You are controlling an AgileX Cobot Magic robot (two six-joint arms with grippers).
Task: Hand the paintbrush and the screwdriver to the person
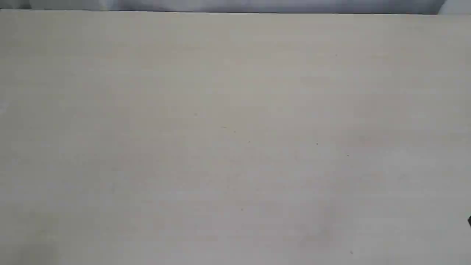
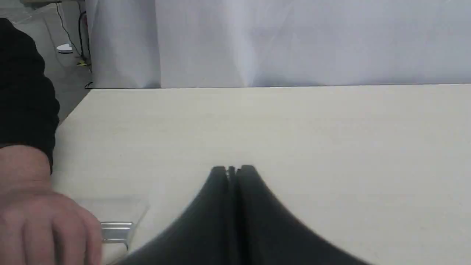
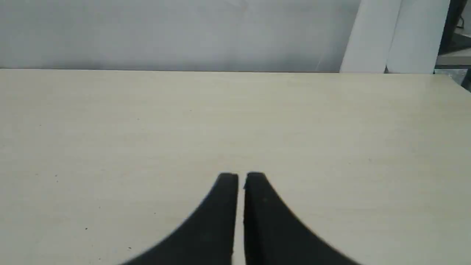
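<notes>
In the left wrist view the person's hand (image 2: 40, 221), coming out of a black sleeve (image 2: 22, 92), rests on the table beside my left gripper (image 2: 232, 170). From under the hand sticks the paintbrush (image 2: 116, 231), with its silver ferrule and pale bristles lying flat; its handle is hidden by the hand. My left gripper is shut with nothing in it, a short way from the brush. My right gripper (image 3: 241, 176) is shut and empty above bare table. The screwdriver is out of view. Neither gripper shows clearly in the exterior view.
The pale wooden table (image 1: 235, 110) fills the exterior view, with its far edge against a white curtain (image 2: 294, 40). The table's corner (image 2: 92, 90) drops to a grey floor with cables (image 2: 79, 33). A black sliver (image 1: 469, 221) shows at the right edge.
</notes>
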